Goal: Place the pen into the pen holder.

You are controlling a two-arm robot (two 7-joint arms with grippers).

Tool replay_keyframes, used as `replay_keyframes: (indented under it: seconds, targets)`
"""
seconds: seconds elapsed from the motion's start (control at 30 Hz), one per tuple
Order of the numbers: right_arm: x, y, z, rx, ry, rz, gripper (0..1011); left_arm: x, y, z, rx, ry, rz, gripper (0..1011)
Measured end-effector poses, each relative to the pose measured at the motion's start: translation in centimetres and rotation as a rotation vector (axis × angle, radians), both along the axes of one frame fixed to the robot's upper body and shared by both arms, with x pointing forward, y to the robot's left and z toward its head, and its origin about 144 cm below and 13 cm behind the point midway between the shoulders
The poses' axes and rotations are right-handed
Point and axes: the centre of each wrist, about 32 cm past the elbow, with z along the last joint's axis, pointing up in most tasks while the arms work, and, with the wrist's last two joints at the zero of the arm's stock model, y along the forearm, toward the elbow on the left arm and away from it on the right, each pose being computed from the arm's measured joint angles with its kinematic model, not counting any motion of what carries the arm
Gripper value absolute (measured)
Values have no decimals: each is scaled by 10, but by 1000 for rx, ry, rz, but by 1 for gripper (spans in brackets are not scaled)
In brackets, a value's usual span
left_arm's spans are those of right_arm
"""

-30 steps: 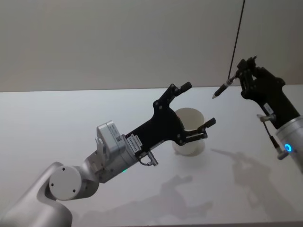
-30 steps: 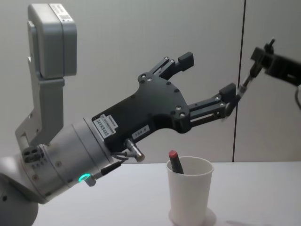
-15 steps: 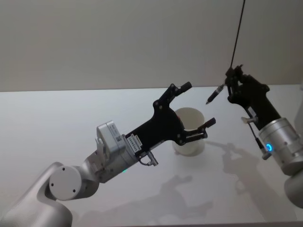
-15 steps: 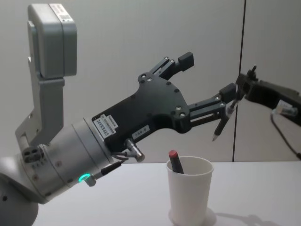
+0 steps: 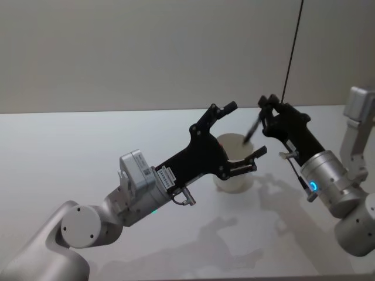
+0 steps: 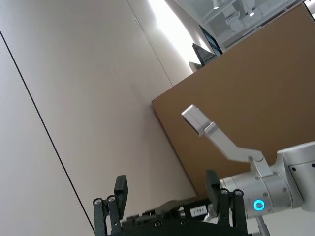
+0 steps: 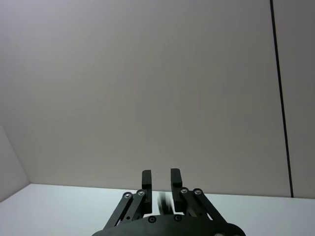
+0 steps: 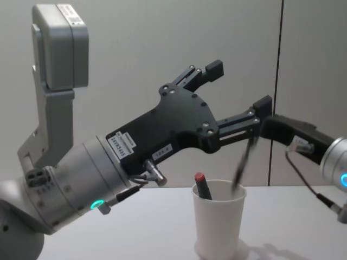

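A plain white table [image 5: 70, 146] carries one white pen holder [image 5: 233, 172], standing upright.

The open left claw [image 8: 238, 89] hangs over the pen holder [image 8: 218, 222] (seemingly just nearside), crowding the approach from above.

Left gripper [image 6: 167, 199]: two black fingers [image 6: 120, 186] are standing well apart, jaws spread wide, pointing up toward a pale wall [image 6: 74, 98] that is carrying a thin dark seam line [image 6: 44, 118]. Right arm [image 6: 275, 189]: a silver-grey body is showing just beyond the far finger, a round blue light [image 6: 258, 204] is glowing on it, and a white angled link [image 6: 216, 137] is rising from it. Background: a large brown board [image 6: 256, 83] is leaning behind the arm, with a bright ceiling area [image 6: 236, 14] showing above its edge.
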Motion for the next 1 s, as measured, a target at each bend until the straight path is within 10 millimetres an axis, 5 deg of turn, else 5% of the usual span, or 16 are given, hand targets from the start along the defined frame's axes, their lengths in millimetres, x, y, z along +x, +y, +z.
replay_keyframes:
  seconds: [0.63, 1.0]
  targets:
    - [9, 11, -9, -21, 35, 21, 809, 0, 0, 0, 0, 0, 0, 1004]
    - [10, 12, -10, -23, 41, 24, 1001, 0, 0, 0, 0, 0, 0, 1004]
